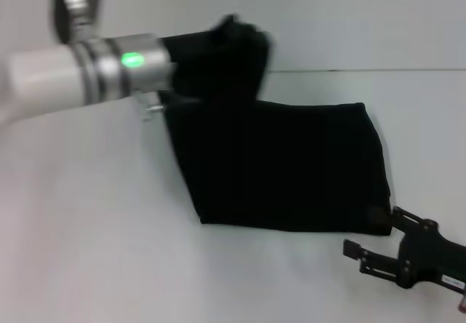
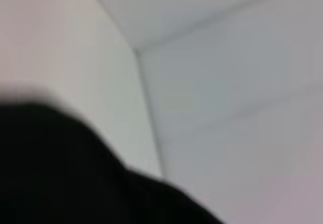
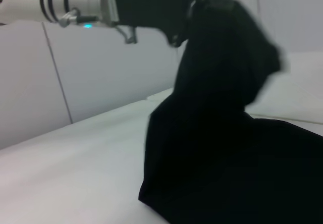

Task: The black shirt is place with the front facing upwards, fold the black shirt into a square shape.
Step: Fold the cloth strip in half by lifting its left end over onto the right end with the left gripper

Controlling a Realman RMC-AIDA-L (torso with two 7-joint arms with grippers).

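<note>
The left gripper (image 1: 237, 39) is raised above the far middle part of the table, and its jaws are pinched on a bunched fold of the black shirt (image 1: 284, 166). In the right wrist view the same gripper (image 3: 189, 4) is seen high up, with the fabric (image 3: 227, 133) hanging from it in a steep drape down to the tabletop. The left arm's white and silver wrist section, with a lit green ring (image 1: 132, 60), is stretched in from the left side of the head view.

The rest of the shirt is spread flat on the white table (image 1: 102, 250) as a dark, roughly rectangular patch near the middle, plain black on the face that is shown. In the left wrist view only a dark mass of cloth (image 2: 75, 173) is seen against pale wall panels.

The right gripper (image 1: 371, 259) is held low just beyond the near right corner of the shirt, apart from the fabric, and its jaws are spread with nothing between them.
</note>
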